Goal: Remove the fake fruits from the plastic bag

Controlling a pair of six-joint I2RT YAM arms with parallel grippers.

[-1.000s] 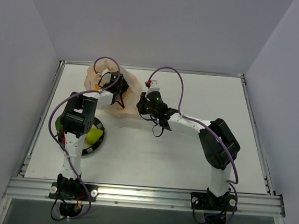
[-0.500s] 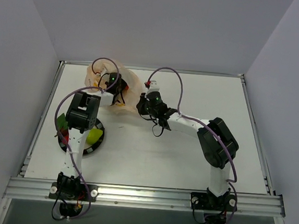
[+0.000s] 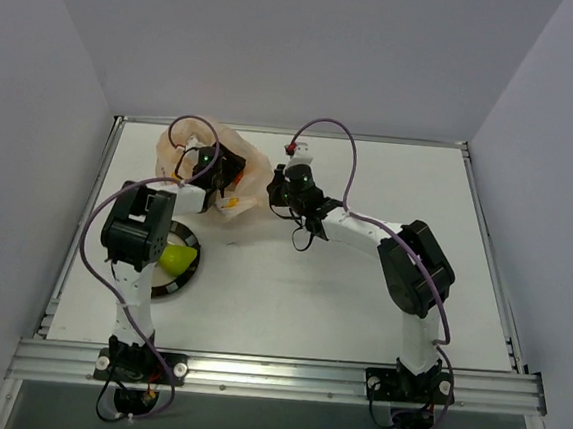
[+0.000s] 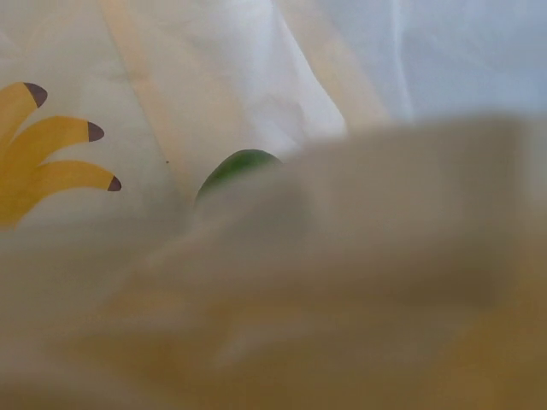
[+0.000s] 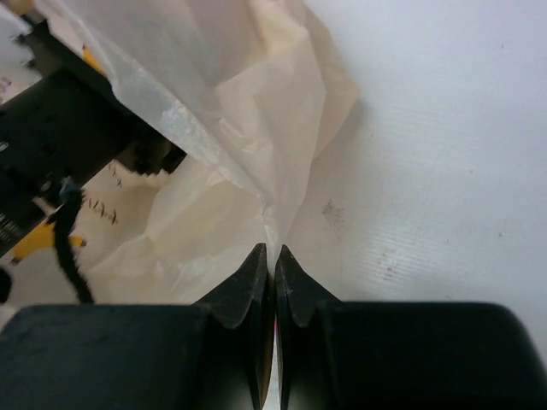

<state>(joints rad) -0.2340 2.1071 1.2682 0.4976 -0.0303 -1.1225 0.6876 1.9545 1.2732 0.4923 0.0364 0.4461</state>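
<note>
The plastic bag (image 3: 187, 151) lies crumpled at the back left of the table. My left gripper (image 3: 227, 177) is pushed into its mouth; its fingers are hidden by the film. In the left wrist view, blurred bag film (image 4: 359, 282) covers the fingers, and a green fruit tip (image 4: 238, 166) shows behind it beside a yellow banana print (image 4: 51, 149). My right gripper (image 5: 273, 254) is shut on a fold of the bag (image 5: 248, 111) at its right edge, low over the table; it also shows in the top view (image 3: 277, 189). A yellow-green pear (image 3: 176, 258) lies on the plate.
A round black-rimmed plate (image 3: 188, 237) sits on the table at the left, partly under my left arm (image 3: 129, 231). The left arm's black wrist (image 5: 77, 145) shows in the right wrist view. White walls enclose the table's back and sides.
My left arm swung left and its gripper went deeper into the bag. My right gripper moved slightly back with the bag edge.
</note>
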